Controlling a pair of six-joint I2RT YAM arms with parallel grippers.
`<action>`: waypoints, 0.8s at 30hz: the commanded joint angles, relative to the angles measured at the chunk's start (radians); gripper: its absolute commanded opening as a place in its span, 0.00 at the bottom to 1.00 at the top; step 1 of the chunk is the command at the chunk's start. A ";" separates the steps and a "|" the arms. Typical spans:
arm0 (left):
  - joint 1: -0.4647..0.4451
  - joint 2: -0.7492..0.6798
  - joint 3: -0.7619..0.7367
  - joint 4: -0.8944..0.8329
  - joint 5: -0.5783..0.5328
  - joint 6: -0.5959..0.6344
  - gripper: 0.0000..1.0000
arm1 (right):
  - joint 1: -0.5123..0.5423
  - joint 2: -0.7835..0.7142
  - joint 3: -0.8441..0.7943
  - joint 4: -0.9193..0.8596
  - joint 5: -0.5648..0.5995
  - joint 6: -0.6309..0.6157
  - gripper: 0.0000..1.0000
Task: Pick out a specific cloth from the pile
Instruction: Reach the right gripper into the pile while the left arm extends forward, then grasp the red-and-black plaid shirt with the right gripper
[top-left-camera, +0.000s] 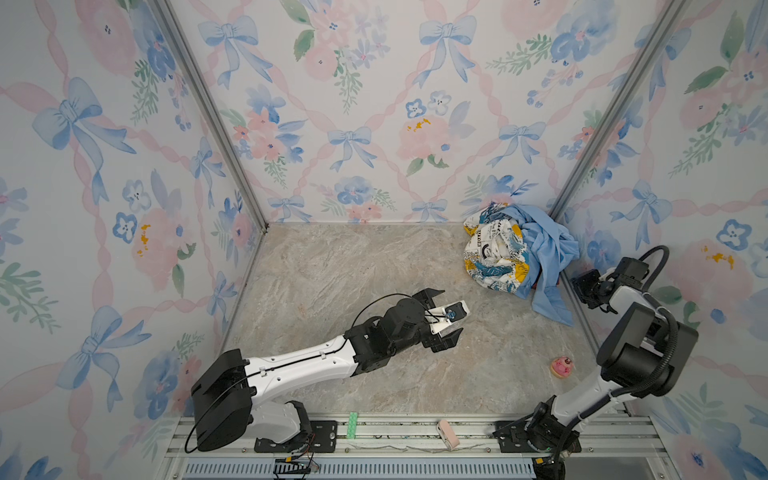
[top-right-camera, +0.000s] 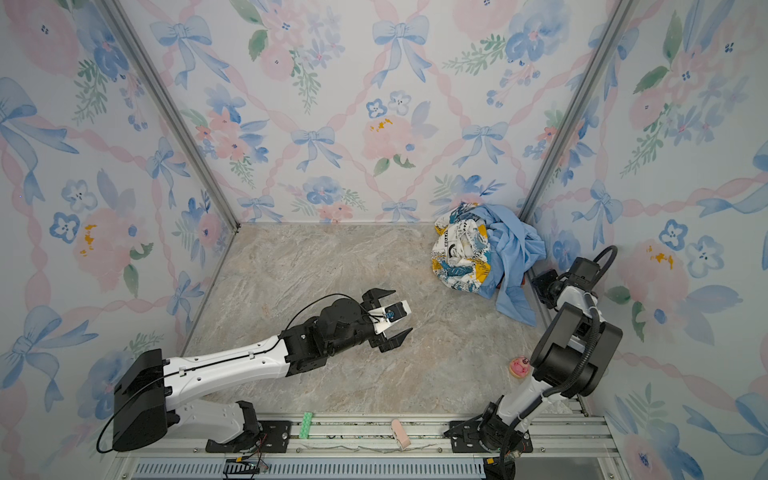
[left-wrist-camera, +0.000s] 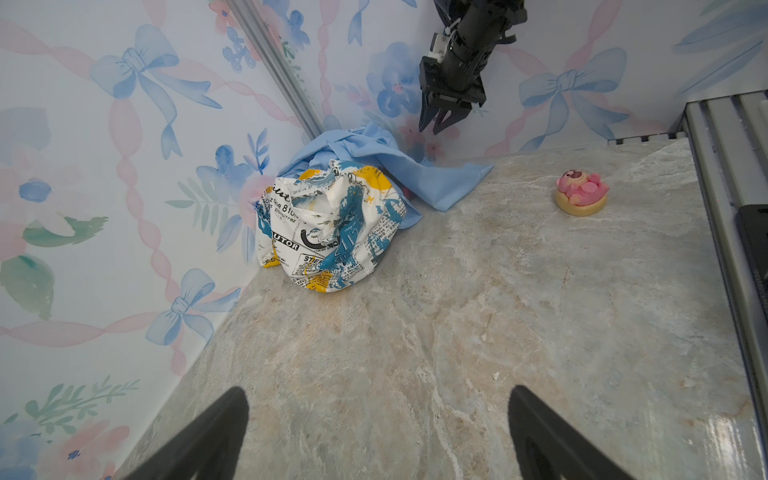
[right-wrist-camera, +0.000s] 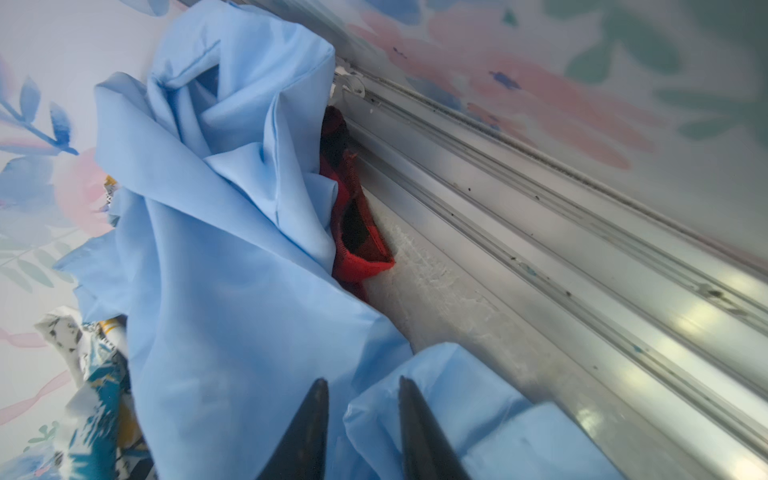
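The pile (top-left-camera: 519, 255) of soft garments sits heaped in the far corner, and everything else is easiest placed from it. The red and black plaid flannel cloth (right-wrist-camera: 353, 232) is at the wall side of the pile, almost buried. Only a folded edge shows, wedged between the plain light blue cloth (right-wrist-camera: 216, 216) and the grooved aluminium rail (right-wrist-camera: 540, 199) at the foot of the wall. That blue cloth drapes over it and spills toward the right gripper (right-wrist-camera: 362, 384), so it lies squarely in the way. On the pile's other flank bulges the white cloth printed blue and yellow (left-wrist-camera: 332, 224).

The right gripper hangs just beside the pile, over the blue cloth's trailing tail, its jaws a narrow gap apart and pinching nothing. The left gripper (top-left-camera: 451, 311) is well apart from the pile, out over bare tabletop, jaws spread wide and empty. A small pink toy figure on a round tan base (top-left-camera: 562, 365) stands near the pile, on its front side.

The tabletop (top-left-camera: 332, 270) is beige marble-patterned stone. Walls (top-left-camera: 374, 104) papered with blue bows and pink flowers enclose it.
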 joint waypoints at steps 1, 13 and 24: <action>-0.005 0.012 -0.003 0.023 -0.018 -0.016 0.98 | 0.022 0.096 0.047 0.058 0.029 0.053 0.25; -0.005 0.049 -0.033 0.065 -0.017 -0.008 0.98 | 0.059 0.279 0.181 0.115 0.095 0.106 0.25; -0.005 0.084 -0.033 0.069 -0.003 -0.019 0.98 | 0.051 0.327 0.243 0.110 0.131 0.109 0.34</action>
